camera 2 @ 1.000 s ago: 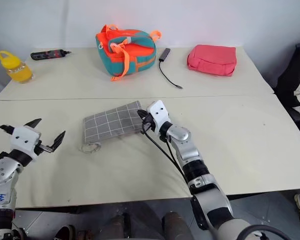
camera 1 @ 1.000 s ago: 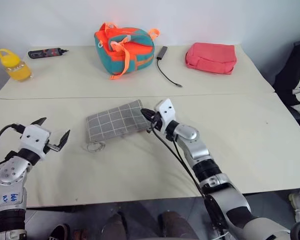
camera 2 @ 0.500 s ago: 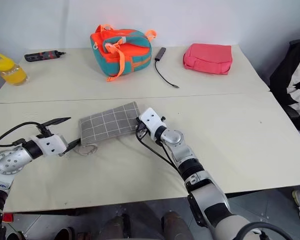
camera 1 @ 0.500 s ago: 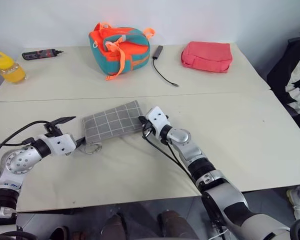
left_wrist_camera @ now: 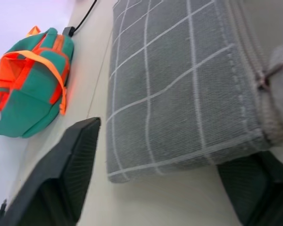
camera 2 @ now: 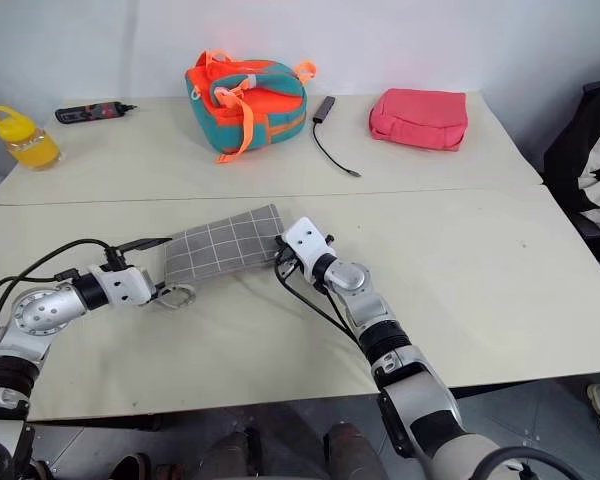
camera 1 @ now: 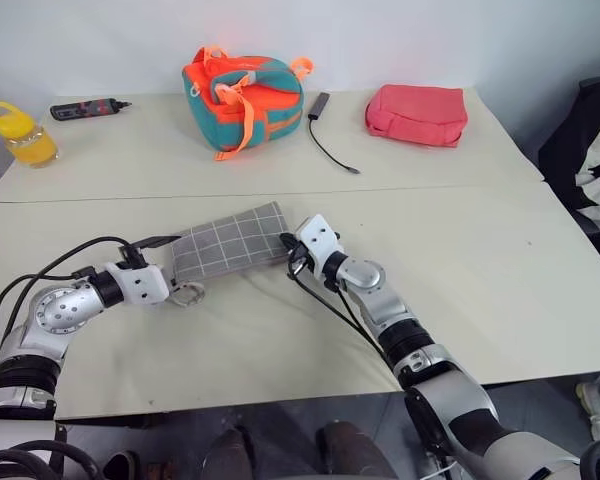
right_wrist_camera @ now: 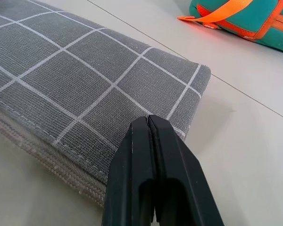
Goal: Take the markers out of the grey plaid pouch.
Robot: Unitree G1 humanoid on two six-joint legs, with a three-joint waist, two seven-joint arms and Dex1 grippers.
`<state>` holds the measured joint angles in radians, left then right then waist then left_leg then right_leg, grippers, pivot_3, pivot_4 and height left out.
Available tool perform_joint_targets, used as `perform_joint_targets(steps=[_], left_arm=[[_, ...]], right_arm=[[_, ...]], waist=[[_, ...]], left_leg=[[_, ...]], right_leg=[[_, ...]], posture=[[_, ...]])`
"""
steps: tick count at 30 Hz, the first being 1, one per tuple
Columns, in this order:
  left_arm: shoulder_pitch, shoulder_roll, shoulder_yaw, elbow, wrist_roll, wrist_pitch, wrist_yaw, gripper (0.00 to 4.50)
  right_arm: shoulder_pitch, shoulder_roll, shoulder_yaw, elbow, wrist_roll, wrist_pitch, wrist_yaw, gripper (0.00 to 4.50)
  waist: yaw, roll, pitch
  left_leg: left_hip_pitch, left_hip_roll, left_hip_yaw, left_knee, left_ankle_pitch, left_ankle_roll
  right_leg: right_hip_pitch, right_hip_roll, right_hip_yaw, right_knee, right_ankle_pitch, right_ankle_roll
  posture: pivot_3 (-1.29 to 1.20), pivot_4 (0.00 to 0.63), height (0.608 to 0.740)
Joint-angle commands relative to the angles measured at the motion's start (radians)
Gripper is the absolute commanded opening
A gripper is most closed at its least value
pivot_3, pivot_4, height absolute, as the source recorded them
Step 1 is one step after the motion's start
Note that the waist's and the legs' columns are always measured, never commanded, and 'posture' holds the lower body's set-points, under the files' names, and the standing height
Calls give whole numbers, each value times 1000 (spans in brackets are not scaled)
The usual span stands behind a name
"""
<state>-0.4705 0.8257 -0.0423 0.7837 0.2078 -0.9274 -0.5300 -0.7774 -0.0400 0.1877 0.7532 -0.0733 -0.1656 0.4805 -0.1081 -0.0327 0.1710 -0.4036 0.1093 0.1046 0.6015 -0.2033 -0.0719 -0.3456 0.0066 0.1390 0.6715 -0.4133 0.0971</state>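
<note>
Since a second earlier, our left hand (camera 1: 165,262) had swung in from the near left of the table (camera 1: 500,280) to the left end of the grey plaid pouch (camera 1: 230,240), its black fingers (left_wrist_camera: 68,162) spread, one on either side of that end.

Item: grey plaid pouch, lying flat on the near table, between both hands. Its metal ring (camera 1: 188,294) lay on the table by its near left corner. No markers were visible.

Item: our right hand (camera 1: 298,250), at the pouch's right end, fingers pressed together. Our right wrist view showed the tips over the pouch's edge; whether fabric was pinched, we could not tell.

Item: both wrist views showed the pouch's zip seam close up.

Items, far table, head views: yellow bottle (camera 1: 22,133), black-and-red tool (camera 1: 88,106), teal-and-orange bag (camera 1: 245,90), black cable (camera 1: 330,140), pink pouch (camera 1: 417,113).
</note>
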Motion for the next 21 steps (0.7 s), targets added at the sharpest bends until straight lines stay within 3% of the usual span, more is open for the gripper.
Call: perform_joint_targets(steps=[1,6,11,16,20,21], left_arm=[[23,-32,-63,3,0,-22,-59,3013],[34,-37,-63,-9,-21,-17,-75,1977],[53,-40,-48,-26,-55,-2,-85,1287],[100,-49,-35,-109,-97,38,-95,190],[146,-72,-18,-219,-137,127,-93,76],[153,-80,-12,-248,-137,154,-82,27]], right_arm=[[3,-9,-14,-40,11,2,2,0],[13,-11,-10,-58,11,7,5,0],[17,-17,-12,-78,13,14,7,0],[22,-35,-14,-125,16,23,17,0],[24,-44,-34,-195,73,65,72,0],[26,-49,-41,-222,93,82,89,187]], waist=[[0,0,0],[0,0,0],[-3,0,0],[-3,1,0],[-3,2,1],[-3,2,1]], left_leg=[[0,0,0,1,0,1],[0,0,0,4,-2,2],[0,0,0,4,-2,2],[0,0,0,4,-3,2],[0,0,0,4,-3,2],[0,0,0,4,-3,2]], right_leg=[[0,0,0,0,0,0],[1,0,0,1,-1,1],[1,0,0,1,-1,1],[1,0,1,1,-1,2],[1,0,1,1,-1,2],[1,0,1,1,-1,2]], posture=[[0,150,740],[0,150,740],[0,150,740],[0,150,740],[0,150,740],[0,150,740]])
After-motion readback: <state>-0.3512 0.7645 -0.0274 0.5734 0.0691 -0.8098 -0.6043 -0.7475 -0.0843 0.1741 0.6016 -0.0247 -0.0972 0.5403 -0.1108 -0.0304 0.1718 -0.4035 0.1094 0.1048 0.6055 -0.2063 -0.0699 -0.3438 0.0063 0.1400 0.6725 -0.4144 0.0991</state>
